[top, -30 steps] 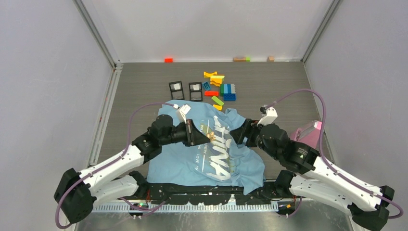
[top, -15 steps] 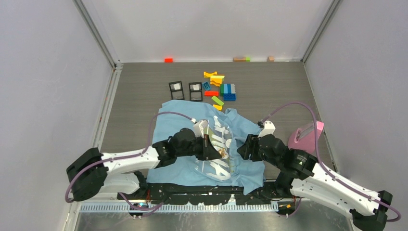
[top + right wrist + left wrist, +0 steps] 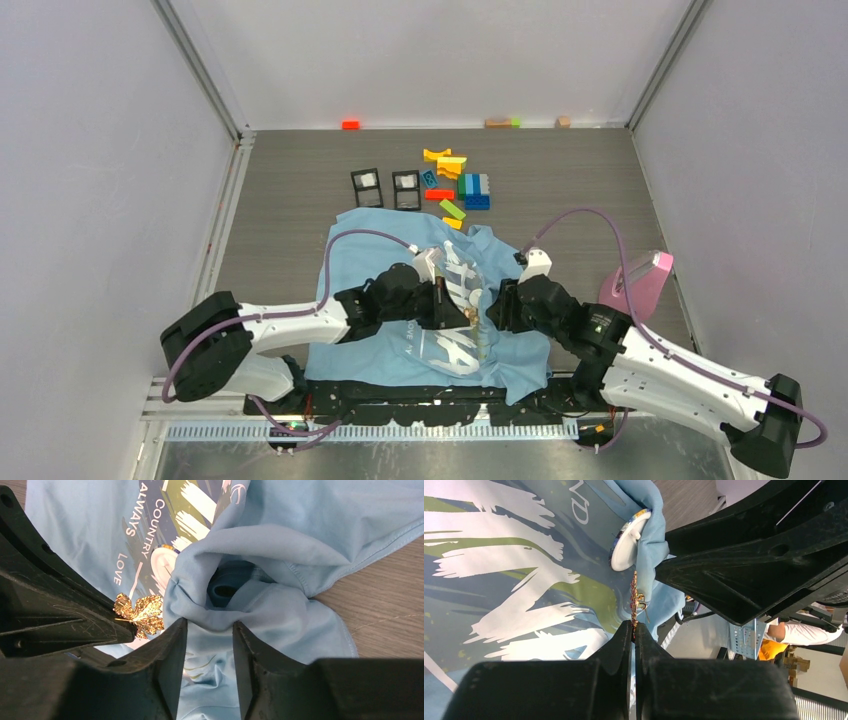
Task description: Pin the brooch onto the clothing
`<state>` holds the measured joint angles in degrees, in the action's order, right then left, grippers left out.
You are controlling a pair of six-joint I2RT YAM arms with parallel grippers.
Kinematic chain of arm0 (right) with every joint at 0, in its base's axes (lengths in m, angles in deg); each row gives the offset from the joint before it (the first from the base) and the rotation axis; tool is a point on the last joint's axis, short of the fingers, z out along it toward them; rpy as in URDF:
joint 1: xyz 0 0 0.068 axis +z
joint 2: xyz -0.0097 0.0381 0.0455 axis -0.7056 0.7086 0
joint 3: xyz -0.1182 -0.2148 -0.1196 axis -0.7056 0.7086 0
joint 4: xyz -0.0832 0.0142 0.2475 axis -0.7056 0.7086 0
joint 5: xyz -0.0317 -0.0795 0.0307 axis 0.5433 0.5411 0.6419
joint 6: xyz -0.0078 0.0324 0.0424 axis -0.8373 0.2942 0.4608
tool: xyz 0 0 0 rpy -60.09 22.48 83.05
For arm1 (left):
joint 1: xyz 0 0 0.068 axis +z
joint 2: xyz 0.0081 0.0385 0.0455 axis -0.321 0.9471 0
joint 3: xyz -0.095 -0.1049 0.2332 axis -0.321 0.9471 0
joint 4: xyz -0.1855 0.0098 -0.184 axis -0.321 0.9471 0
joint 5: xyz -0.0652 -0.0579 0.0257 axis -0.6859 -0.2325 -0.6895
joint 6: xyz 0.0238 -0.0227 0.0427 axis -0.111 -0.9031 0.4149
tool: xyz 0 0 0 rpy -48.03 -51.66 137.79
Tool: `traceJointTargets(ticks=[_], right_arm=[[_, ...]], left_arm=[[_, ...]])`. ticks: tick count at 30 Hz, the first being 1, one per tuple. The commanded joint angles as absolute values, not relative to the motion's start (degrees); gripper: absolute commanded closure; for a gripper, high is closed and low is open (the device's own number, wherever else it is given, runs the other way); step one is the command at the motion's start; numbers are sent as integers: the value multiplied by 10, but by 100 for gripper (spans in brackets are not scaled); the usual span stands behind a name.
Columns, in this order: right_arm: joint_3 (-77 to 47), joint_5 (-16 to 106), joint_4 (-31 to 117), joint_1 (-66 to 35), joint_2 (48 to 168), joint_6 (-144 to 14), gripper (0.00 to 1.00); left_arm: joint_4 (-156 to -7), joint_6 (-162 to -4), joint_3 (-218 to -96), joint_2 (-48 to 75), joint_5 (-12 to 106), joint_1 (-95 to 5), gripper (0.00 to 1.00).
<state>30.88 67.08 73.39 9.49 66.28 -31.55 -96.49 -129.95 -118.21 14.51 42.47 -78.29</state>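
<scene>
The light blue T-shirt (image 3: 380, 340) with white lettering lies at the near edge of the table. My left gripper (image 3: 462, 312) is shut on the brooch (image 3: 470, 316), a small glittering gold and reddish ornament. In the left wrist view the brooch (image 3: 635, 597) stands edge-on at the fingertips (image 3: 624, 630), close to a raised fold of the shirt (image 3: 651, 545). My right gripper (image 3: 492, 308) faces it. In the right wrist view its fingers (image 3: 172, 640) are closing on a bunched fold of the shirt (image 3: 210, 605), with the brooch (image 3: 140, 612) just to the left.
A white round disc (image 3: 628, 537) sits on the shirt beside the fold. Coloured toy blocks (image 3: 455, 180) and two small black frames (image 3: 367, 185) lie behind the shirt. A pink object (image 3: 640, 283) stands at the right. Small blocks (image 3: 350, 124) line the back wall.
My left gripper has carried the brooch nearer and to the right, down over the lettering. My right gripper has moved nearer, and the two now almost meet at the fold.
</scene>
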Motion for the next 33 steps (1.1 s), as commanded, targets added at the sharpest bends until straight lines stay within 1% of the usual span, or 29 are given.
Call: traceJointTargets(ticks=[1,2,3,4,6,8,17,25,33], right_arm=[[306,684,688,97,674,-345,63],[305,683,688,96,675,-346,74],[303,682,689,97,675,-345,80],[301,680,690,96,675,-345,89],[297,672,694,96,669,-341,97],[291,659,699,97,657,-338,99],[249,610,720,97,659,-332,99],[239,586,709,97,667,-335,99],[230,588,702,98,674,-342,99]], left_arm=[[-978,-1296,-1217,158,438,-792,100],[-969,-1292,-1222,159,442,-793,100],[-957,-1288,-1227,159,448,-794,100],[-944,-1284,-1232,159,454,-796,100],[-919,-1276,-1243,161,466,-800,100],[-901,-1271,-1254,164,476,-804,100],[-816,-1246,-1314,198,508,-821,100],[-802,-1247,-1333,222,510,-826,100],[-777,-1235,-1349,236,512,-830,100]])
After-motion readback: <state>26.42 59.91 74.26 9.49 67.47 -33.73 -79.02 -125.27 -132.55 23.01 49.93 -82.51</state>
